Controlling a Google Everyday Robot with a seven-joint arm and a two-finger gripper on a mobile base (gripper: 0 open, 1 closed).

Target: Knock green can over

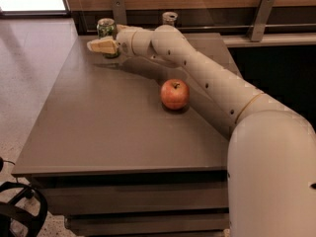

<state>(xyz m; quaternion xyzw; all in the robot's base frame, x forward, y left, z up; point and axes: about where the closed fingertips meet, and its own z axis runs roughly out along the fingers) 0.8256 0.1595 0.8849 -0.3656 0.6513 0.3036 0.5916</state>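
A white robot arm point(207, 83) reaches across a grey table point(98, 127). Its gripper point(101, 46) hangs low over the far left corner, its 2 tan fingers point(106, 46) still wide apart. The green can point(105, 27) stands upright between the fingers; contact cannot be told. 1 silver can point(169, 18) stands farther right of them. 1 red apple point(174, 94) sits well apart, nearer and right.

green can point(105, 27) | mottled grn, silver top | upright | far-L tbl point(98, 132) edge | between tool's fingers
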